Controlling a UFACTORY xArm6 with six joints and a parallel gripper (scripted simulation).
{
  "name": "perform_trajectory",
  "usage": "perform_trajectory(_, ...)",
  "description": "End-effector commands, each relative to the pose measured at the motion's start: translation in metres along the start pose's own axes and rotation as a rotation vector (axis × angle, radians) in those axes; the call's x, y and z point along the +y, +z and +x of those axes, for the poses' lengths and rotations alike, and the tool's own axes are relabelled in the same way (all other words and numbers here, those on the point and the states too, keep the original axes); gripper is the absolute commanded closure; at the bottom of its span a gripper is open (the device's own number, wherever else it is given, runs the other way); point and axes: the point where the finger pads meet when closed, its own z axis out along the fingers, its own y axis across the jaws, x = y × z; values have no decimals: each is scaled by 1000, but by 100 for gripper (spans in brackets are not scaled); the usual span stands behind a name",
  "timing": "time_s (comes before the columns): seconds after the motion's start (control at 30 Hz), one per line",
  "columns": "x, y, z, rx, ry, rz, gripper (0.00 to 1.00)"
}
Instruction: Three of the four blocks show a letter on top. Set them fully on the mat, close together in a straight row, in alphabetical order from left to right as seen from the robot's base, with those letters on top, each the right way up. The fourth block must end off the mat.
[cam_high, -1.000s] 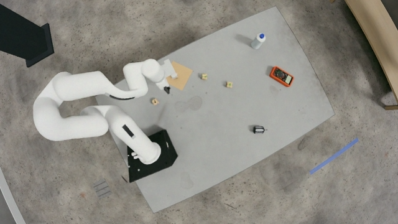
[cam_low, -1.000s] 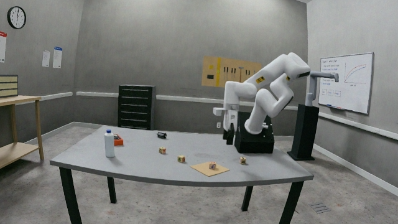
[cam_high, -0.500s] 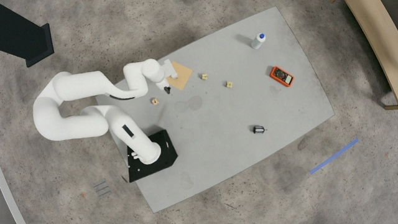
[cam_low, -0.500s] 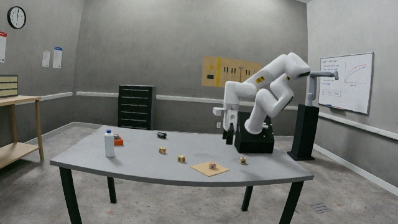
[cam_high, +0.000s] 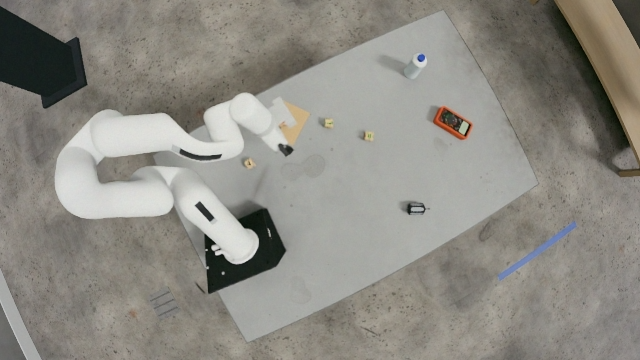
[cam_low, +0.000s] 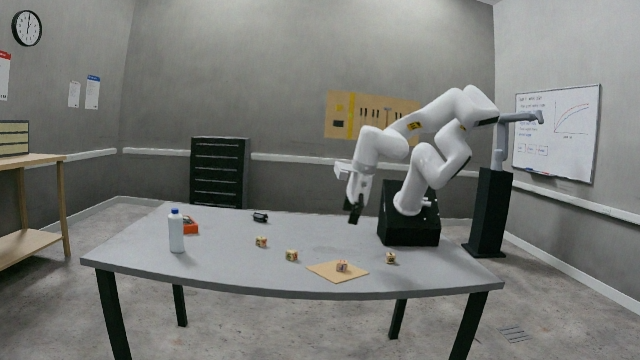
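A tan mat (cam_high: 300, 120) (cam_low: 324, 270) lies near the table edge. One letter block (cam_low: 342, 266) stands on it; in the overhead view my wrist hides most of that block. Two more blocks lie on the table beyond the mat, one close (cam_high: 328, 123) (cam_low: 291, 255) and one farther off (cam_high: 368, 135) (cam_low: 261, 242). A fourth block (cam_high: 249, 163) (cam_low: 390, 257) lies on the other side of the mat, towards my base. The letters are too small to read. My gripper (cam_high: 285, 149) (cam_low: 355, 215) is open and empty, hanging well above the table beside the mat.
A white bottle with a blue cap (cam_high: 415, 65) (cam_low: 175, 230) and an orange multimeter (cam_high: 452, 122) (cam_low: 189, 226) stand at the table's far end. A small black object (cam_high: 415, 208) (cam_low: 260, 217) lies alone. My black base box (cam_high: 250, 250) (cam_low: 409, 220) sits on the grey table (cam_high: 375, 240).
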Motion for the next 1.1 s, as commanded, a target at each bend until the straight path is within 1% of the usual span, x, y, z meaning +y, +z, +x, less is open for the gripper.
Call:
perform_trajectory(0.0,29,-2,21,62,-41,-113,0)
perform_trajectory(0.3,68,-13,51,154,-137,-275,0)
perform_trajectory(0.37,68,-13,51,154,-137,-275,0)
perform_trajectory(0.4,77,-16,60,178,-170,-316,0)
perform_trajectory(0.8,102,-28,88,261,-316,-452,0)
perform_trajectory(0.87,105,-30,93,273,-344,-471,0)
perform_trajectory(0.93,105,-30,93,273,-344,-471,0)
perform_trajectory(0.97,108,-32,98,290,-388,-497,0)
perform_trajectory(1.07,110,-33,103,303,-426,-516,0)
